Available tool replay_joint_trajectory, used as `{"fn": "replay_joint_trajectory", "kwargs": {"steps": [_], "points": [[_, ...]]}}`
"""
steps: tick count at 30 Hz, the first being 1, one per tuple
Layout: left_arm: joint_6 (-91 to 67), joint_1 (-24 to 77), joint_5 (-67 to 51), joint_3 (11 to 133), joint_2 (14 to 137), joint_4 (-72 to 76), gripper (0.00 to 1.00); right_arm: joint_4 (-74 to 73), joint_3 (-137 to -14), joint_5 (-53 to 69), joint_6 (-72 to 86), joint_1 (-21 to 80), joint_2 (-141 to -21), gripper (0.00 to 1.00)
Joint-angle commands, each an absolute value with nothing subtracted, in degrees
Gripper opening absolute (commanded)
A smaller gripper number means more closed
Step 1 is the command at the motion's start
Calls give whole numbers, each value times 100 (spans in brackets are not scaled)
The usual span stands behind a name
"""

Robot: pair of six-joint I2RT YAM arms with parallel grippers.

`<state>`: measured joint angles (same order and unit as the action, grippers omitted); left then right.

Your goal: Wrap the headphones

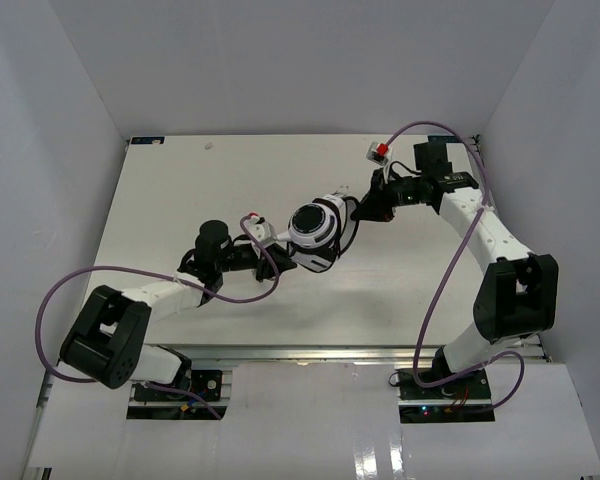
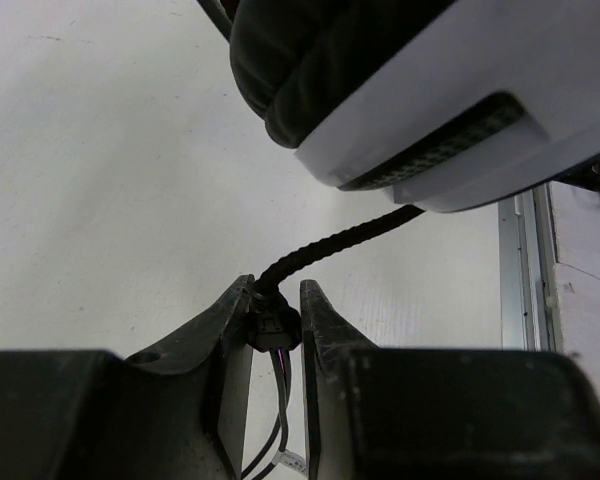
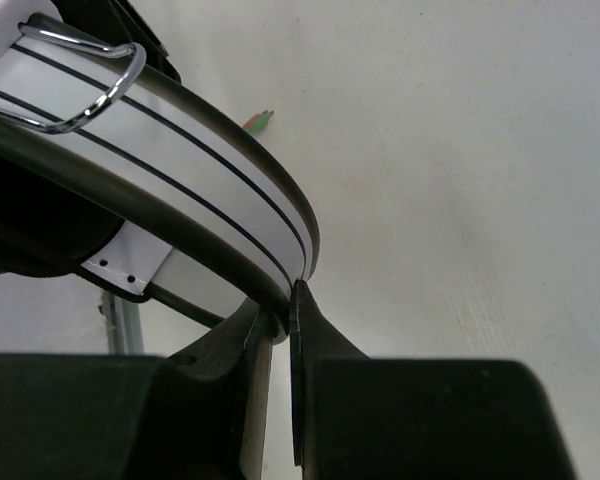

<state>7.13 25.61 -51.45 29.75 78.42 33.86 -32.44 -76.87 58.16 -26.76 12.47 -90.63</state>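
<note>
The white headphones with black ear pads are held between both grippers at the table's middle. My left gripper is shut on a small black piece of the headphones' black cord. The braided cord runs from the jaws up to a white cup with its black pad close above. My right gripper is shut on the white, black-lined headband, with the jaws pinching its dark lower edge. A chrome wire loop sits on the band.
A small red and white connector sits on the right arm, near its wrist. A small green and pink tip lies on the table beyond the headband. White walls enclose the table on three sides. A metal rail runs along the near edge.
</note>
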Motion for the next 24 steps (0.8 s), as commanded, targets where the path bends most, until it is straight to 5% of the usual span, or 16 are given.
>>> {"fn": "replay_joint_trajectory", "kwargs": {"steps": [1, 13, 18, 24], "points": [[505, 2522, -5193, 2799, 7469, 3801, 27, -1413, -7759, 7211, -573, 1279, -8735, 8], [401, 2522, -5662, 3439, 8010, 3776, 33, -2105, -7786, 7777, -1118, 1318, -8327, 8], [1447, 2496, -5859, 4128, 8232, 1903, 36, -5318, -8730, 6288, -5048, 1620, -8865, 8], [1943, 2269, -5984, 4437, 8460, 1300, 37, -4850, -7967, 5112, -5312, 1986, -8516, 8]]}}
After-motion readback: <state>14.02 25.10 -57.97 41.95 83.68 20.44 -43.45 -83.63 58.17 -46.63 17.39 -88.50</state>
